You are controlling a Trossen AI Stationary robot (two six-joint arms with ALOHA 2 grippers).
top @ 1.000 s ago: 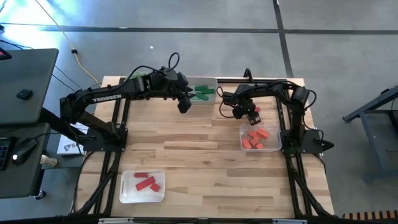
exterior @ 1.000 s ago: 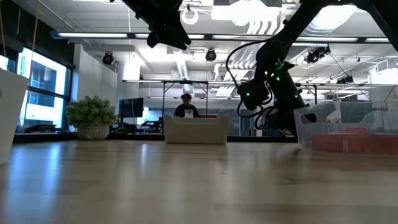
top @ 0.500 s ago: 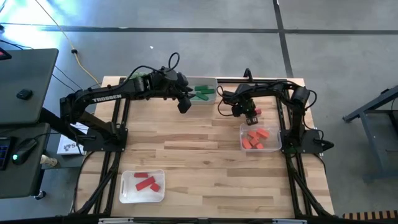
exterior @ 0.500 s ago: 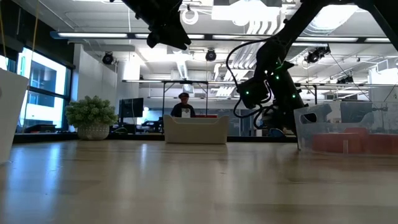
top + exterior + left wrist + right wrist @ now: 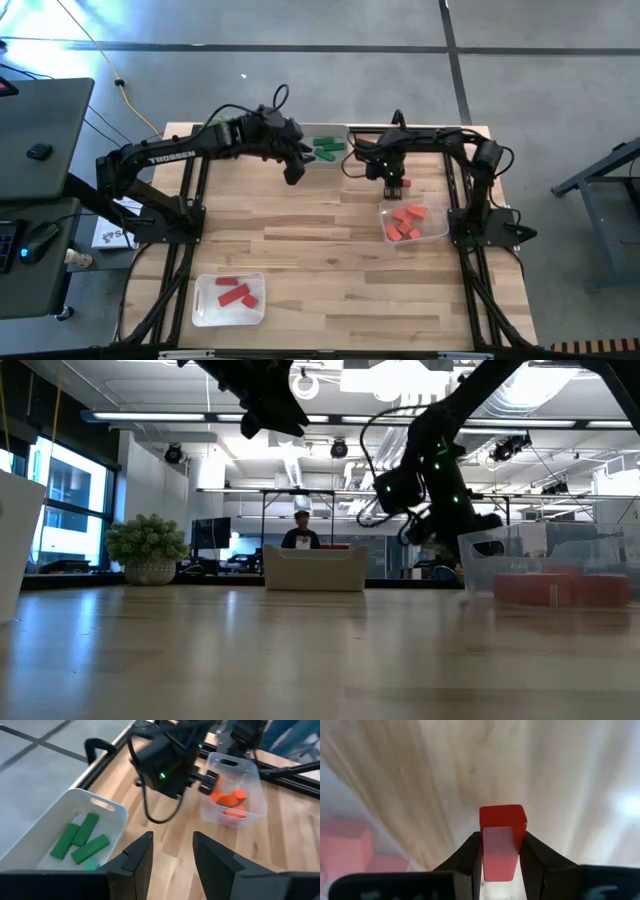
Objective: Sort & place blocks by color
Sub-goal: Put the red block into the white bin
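Right tool (image 5: 397, 186) has swung toward twelve o'clock, nudging the orange-block tray (image 5: 436, 232) slightly, now pinching a red block (image 5: 502, 840); next, red tray (image 5: 205, 302). Left tool (image 5: 294, 172) spread, waiting.

A clear tray (image 5: 545, 565) of orange-coral blocks (image 5: 550, 590) sits on the tabletop (image 5: 300, 650). A white tray (image 5: 314, 568) stands farther back, with a person (image 5: 301, 532) behind it.

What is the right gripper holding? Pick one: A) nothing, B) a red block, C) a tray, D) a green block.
B: the right gripper is shut on a red block, its fingers pressing both sides above the wooden table.
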